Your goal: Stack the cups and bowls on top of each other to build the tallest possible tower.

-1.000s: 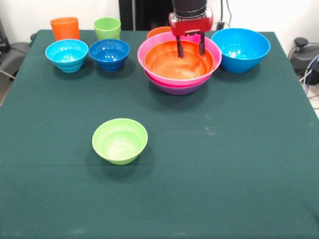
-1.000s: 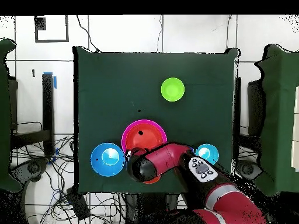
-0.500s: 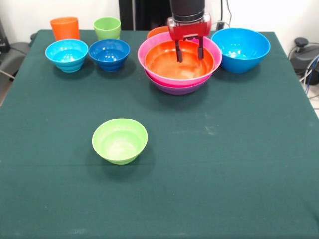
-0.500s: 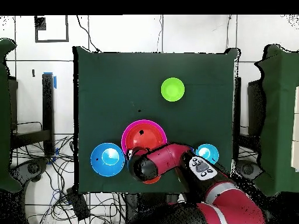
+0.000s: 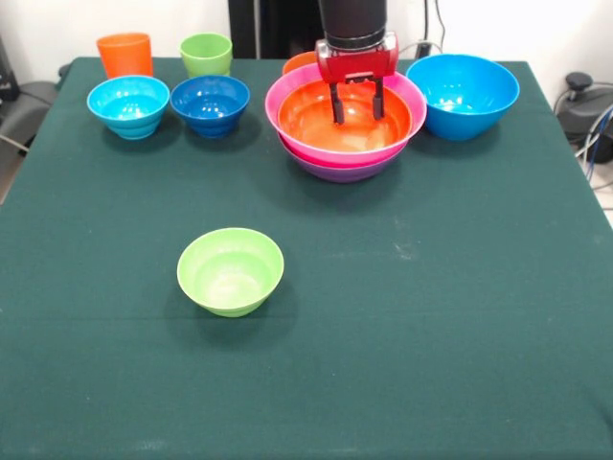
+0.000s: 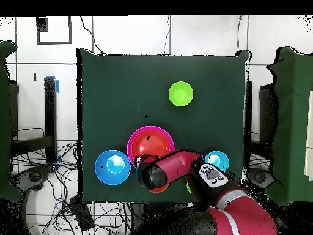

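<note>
The tower (image 5: 345, 129) stands as a wide orange bowl (image 5: 316, 120) nested in a pink one over a purple one; from overhead the tower (image 6: 148, 142) shows partly under the arm. My gripper (image 5: 356, 110) hangs open and empty over the orange bowl's far half. Right of the stack is the big blue bowl (image 5: 463, 94), also seen from above as the big blue bowl (image 6: 113, 166). A small orange bowl (image 5: 303, 62) peeks out behind the stack. The light-blue bowl (image 5: 128, 103) and dark-blue bowl (image 5: 210, 103) sit far left, with the orange cup (image 5: 124, 54) and green cup (image 5: 206, 53) behind them. The lime-green bowl (image 5: 230, 270) stands alone in the middle.
The green table (image 5: 431, 335) stretches wide in front of the stack. From overhead, my red arm (image 6: 183, 166) covers the stack's near rim and the things beside it. Cables lie on the floor around the table's edges.
The open gripper has shifted a little left and lower over the orange bowl in the front view. No bowl or cup has moved.
</note>
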